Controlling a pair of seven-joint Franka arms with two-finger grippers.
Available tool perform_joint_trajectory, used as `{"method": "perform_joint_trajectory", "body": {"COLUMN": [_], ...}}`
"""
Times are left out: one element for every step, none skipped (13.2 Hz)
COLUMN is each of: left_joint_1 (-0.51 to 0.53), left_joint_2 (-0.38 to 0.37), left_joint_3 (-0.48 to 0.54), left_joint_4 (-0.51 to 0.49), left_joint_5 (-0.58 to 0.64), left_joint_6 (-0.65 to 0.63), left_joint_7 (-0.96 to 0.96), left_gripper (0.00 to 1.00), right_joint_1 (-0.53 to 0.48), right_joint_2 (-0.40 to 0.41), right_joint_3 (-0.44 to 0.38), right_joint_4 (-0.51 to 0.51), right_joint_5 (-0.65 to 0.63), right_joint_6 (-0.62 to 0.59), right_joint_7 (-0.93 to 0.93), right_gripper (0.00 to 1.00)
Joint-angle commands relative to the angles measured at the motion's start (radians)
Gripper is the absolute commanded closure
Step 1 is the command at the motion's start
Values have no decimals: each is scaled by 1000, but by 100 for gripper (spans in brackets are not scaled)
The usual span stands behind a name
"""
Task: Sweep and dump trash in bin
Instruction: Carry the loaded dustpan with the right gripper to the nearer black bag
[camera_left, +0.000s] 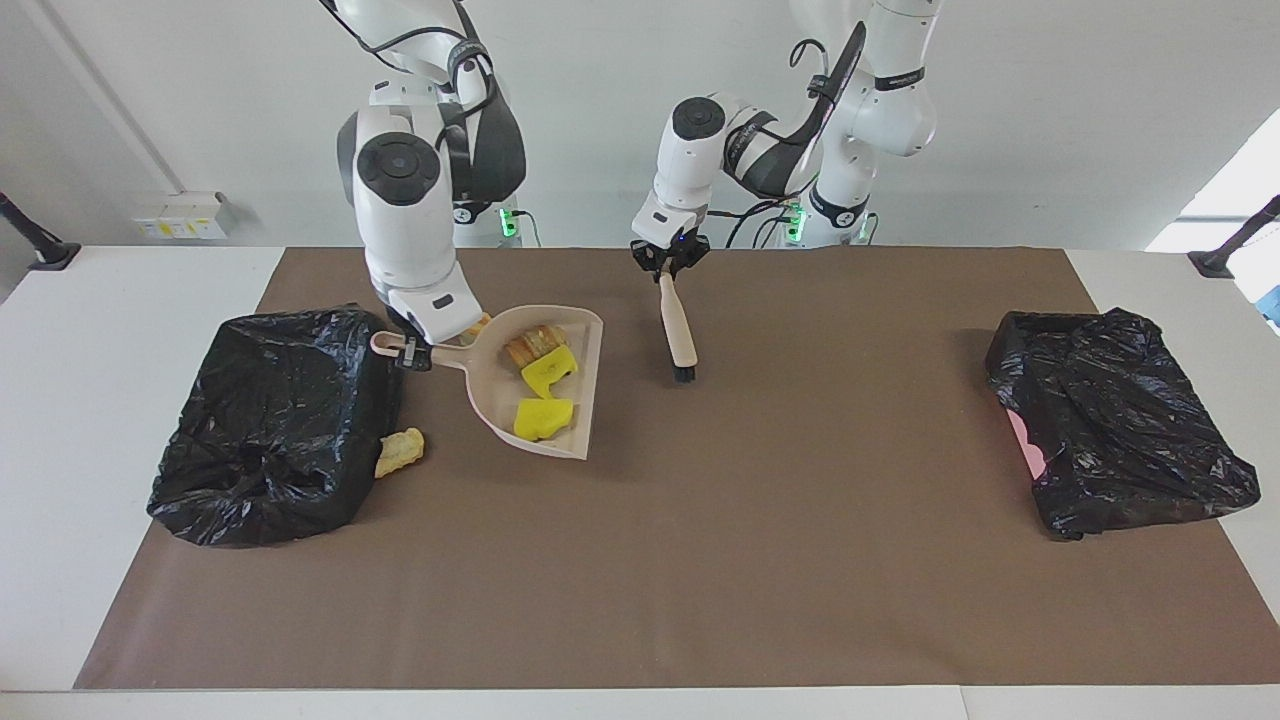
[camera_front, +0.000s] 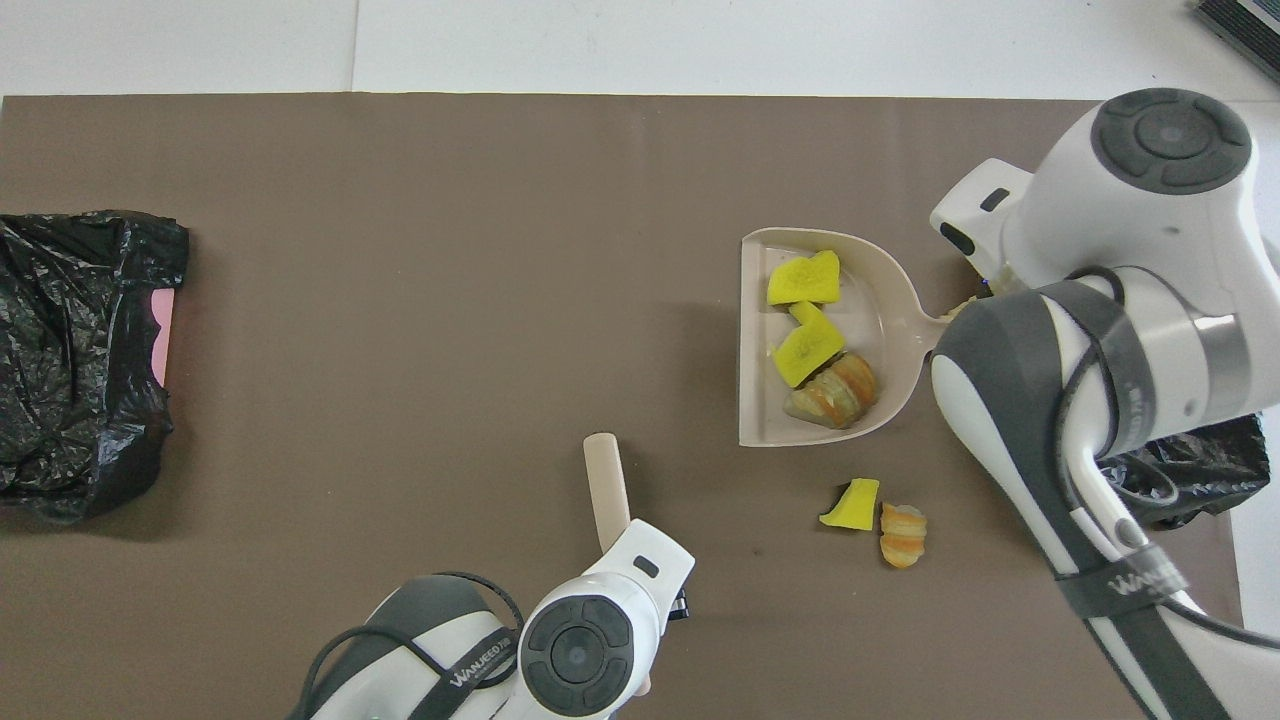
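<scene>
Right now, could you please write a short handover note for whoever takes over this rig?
Right gripper: shut on the dustpan handle, beside the bin at its end of the table.
Left gripper: shut on the brush, which hangs over the mat.
Done: three trash pieces lie in the dustpan.
Left: dump them; a yellow chunk and a bread piece lie nearer the robots, another piece against the bin.
</scene>
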Motion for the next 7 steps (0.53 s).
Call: {"method": "perform_joint_trajectory", "body": {"left_joint_1": [-33,-33,-33,-33,-33,-32,-33], "left_joint_2": [6,6,4,4,4,6,8], "left_joint_3": [16,16,14,14,14,14,16], "left_joint_4": [-22,-37,-50,-59,-64,-67,-70], "left_joint_5": [-9,-9,-9,-9,-9,-9,-9], "left_joint_6": [36,56,85,94,96,104,108], "left_joint_7": [0,25,46,49,52,52,52], "left_gripper": [100,100,100,100,100,100,100], "right_joint_1": [-75,-96,-124,-162,-205,-251,-297], "right_joint_2": [-54,-70,-82,-87,-84,-81,-79], "right_joint_3": [3,2,0,0,0,0,0], "right_joint_4": [11,11,11,13,30,33,33], "right_joint_5": [26,16,8,7,7,5,5], "right_joint_6": [-28,-31,-31,-31,-31,-28,-14], "right_joint_7": [-83,-86,-97,-138,-191,-248,-308], "right_gripper": [100,100,100,100,100,100,100]}}
